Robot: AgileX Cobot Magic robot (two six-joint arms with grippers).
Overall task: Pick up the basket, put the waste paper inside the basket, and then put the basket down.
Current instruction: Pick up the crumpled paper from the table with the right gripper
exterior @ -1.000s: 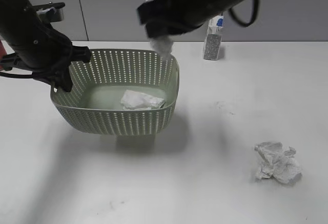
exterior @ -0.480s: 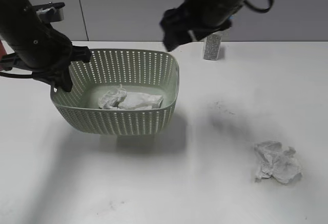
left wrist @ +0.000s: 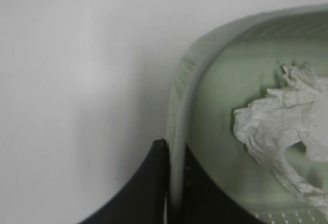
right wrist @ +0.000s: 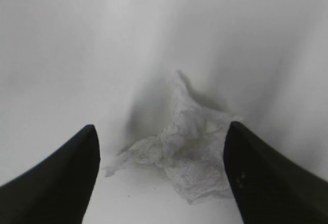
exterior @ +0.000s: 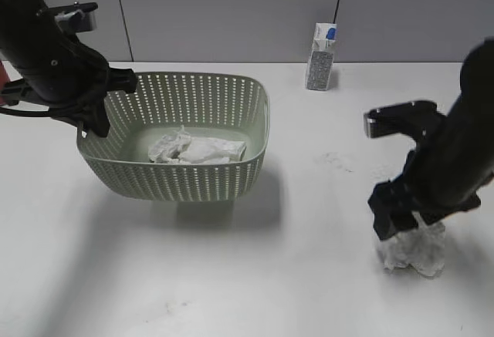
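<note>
The sage-green basket (exterior: pixel 231 113) is held off the table at the left, tilted a little, with its shadow below. My left gripper (exterior: pixel 99 117) is shut on the basket's left rim; the left wrist view shows its jaws (left wrist: pixel 174 183) pinching the basket wall (left wrist: pixel 184 96). Two wads of waste paper (exterior: pixel 197 149) lie on the basket's base, one showing in the left wrist view (left wrist: pixel 287 126). A third wad of waste paper (exterior: pixel 417 251) lies on the table at the right. My right gripper (exterior: pixel 397 225) is open just above it, its jaws (right wrist: pixel 161 147) either side of the wad (right wrist: pixel 195 147).
An upright white-grey carton with a blue top (exterior: pixel 321 55) stands at the back of the white table (exterior: pixel 309 198), against the grey wall panels.
My right arm swung from above the basket across to the right and came down over the loose wad. The second wad dropped into the basket. The left arm and basket held still.
</note>
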